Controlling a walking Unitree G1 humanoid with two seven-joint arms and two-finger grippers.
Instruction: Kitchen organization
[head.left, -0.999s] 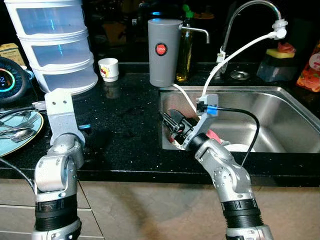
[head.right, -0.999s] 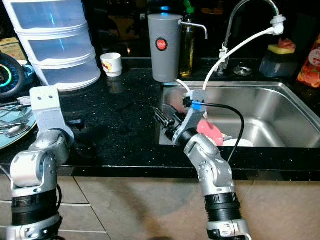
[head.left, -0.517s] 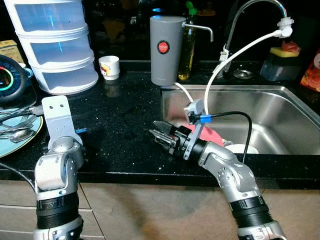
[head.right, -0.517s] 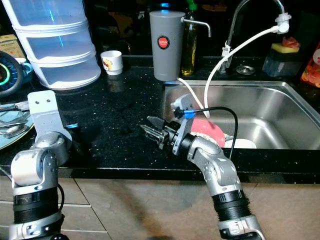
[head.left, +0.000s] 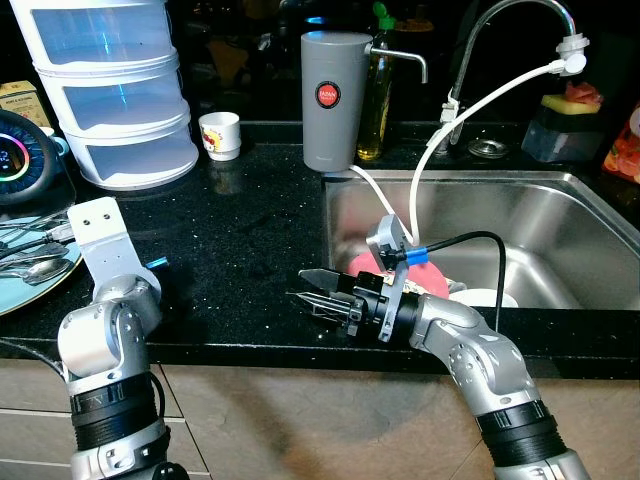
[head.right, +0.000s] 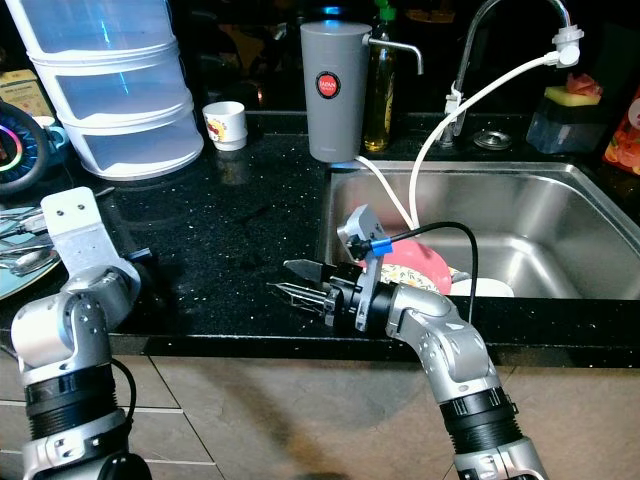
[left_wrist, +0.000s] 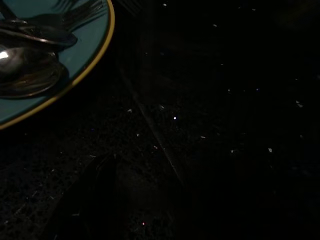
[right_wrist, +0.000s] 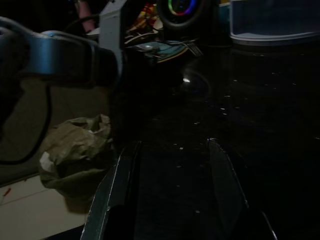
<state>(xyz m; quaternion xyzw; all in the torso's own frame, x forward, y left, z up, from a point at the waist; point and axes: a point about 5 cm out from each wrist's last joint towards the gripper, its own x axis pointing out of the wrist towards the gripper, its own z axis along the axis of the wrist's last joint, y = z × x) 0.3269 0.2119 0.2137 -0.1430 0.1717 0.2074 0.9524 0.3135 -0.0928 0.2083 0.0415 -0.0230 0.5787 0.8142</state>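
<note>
Right hand (head.left: 318, 297) has swung from sink (head.left: 560, 200) over counter (head.left: 250, 230), empty.

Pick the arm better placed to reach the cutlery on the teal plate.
Left. The left gripper hovers over the black counter right beside the teal yellow-rimmed plate of spoons; the right gripper sits open by the steel sink.

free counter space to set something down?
Bare counter between the stacked containers, the sink and the right pincer. Crowded: the plate of cutlery on the left, and the back edge with cup, grey jug and bottle.
</note>
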